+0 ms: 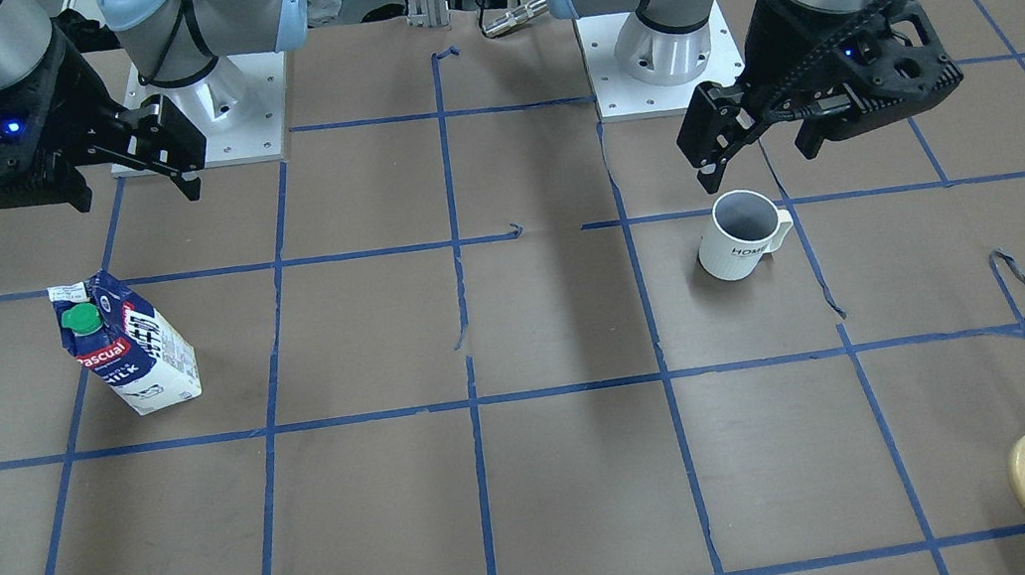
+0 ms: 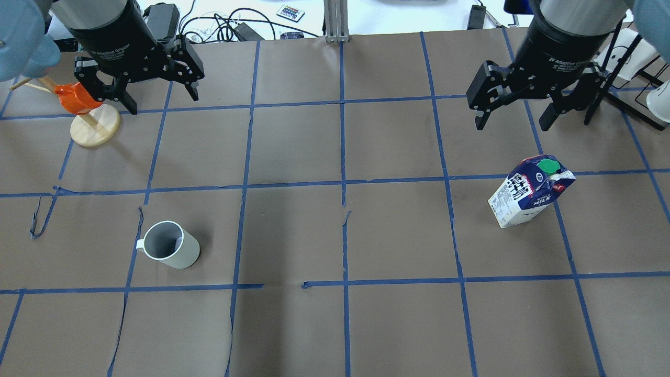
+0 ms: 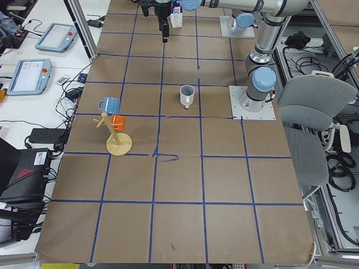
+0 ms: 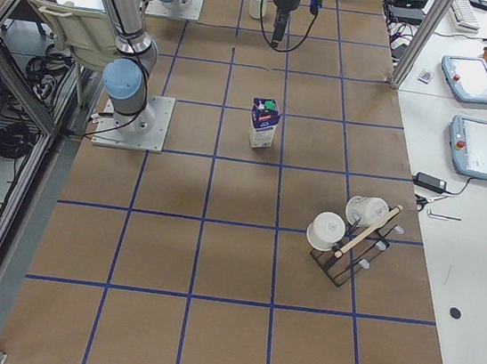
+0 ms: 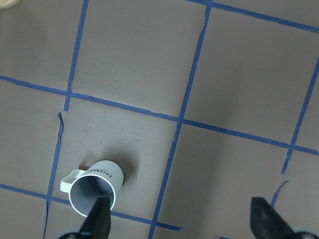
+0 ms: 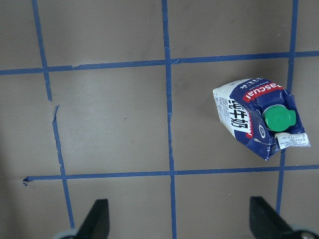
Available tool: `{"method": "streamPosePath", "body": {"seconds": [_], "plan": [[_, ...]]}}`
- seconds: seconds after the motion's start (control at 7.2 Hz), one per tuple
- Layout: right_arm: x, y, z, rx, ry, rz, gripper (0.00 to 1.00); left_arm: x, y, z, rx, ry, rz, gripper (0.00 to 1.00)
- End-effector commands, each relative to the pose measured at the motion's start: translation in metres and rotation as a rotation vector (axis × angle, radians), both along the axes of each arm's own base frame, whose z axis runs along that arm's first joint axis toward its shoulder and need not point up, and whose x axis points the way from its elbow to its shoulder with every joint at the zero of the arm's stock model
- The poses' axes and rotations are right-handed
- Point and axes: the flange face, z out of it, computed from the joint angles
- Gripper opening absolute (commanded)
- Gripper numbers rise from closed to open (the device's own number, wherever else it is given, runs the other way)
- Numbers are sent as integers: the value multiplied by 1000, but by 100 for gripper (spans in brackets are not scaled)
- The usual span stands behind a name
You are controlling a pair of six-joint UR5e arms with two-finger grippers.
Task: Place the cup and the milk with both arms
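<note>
Both grippers up and empty; cup and milk stand apart on the table.

Left gripper (image 2: 162, 99) hangs high over the left half with its jaws spread wide and nothing between them. The cup (image 2: 170, 251) stands upright on the table (image 2: 293, 157) below, mouth up, handle to the left, clear of the fingers. In the left wrist view it sits at the bottom edge by one fingertip (image 5: 99, 219). Right gripper (image 2: 512, 125) is also high, jaws spread, empty. The milk (image 2: 531, 191) stands upright on the right half, green cap on top, well apart from the cup. An orange cup (image 2: 73, 98) hangs on a wooden stand (image 2: 95, 130) at far left. Blue tape (image 2: 343, 183) grids the brown cover.
</note>
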Motion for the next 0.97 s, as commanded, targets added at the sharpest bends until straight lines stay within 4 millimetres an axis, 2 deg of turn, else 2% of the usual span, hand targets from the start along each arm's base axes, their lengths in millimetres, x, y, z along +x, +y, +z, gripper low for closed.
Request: {"method": "streamPosePath", "body": {"seconds": [0.0, 0.14, 0.42, 0.69, 0.83], "plan": [[-1, -1, -4, 2, 4, -4, 100, 1, 0, -1, 2, 0, 1, 100], [-13, -3, -11, 13, 4, -27, 100, 1, 0, -2, 5, 1, 1, 100], [-58, -8, -19, 34, -2, -87, 100, 0, 0, -2, 3, 0, 0, 100], [-104, -10, -28, 38, -22, -36, 100, 0, 0, -2, 5, 1, 0, 100], [-119, -10, -33, 46, -21, -61, 100, 0, 0, -3, 8, 1, 0, 100]]}}
